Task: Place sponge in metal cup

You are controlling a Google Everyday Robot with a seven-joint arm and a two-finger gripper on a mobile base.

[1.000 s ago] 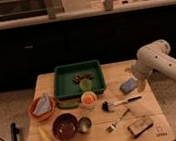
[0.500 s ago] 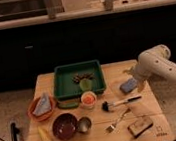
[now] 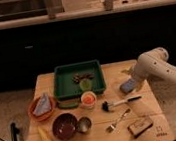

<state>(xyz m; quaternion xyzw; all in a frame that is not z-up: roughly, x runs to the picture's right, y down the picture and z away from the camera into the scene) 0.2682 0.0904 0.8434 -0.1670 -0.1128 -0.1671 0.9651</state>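
Gripper [image 3: 132, 82] at 3 o'clock of table [image 3: 151, 106], by blue sponge [image 3: 126, 87]; not clenched. Probably light, soft, squashy: best pinched mid-body. Metal cup [image 3: 83, 125] at 7 o'clock.

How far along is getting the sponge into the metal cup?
Nothing looks finished. The gripper is at the blue-grey rectangular sponge on the right of the wooden table; it does not hold it. Remaining: carrying it to the small metal cup at the front.

jaws by sponge [image 3: 129, 85] at right of table [image 3: 153, 107], metal cup [image 3: 83, 125] front-left beside bowl [image 3: 65, 126]
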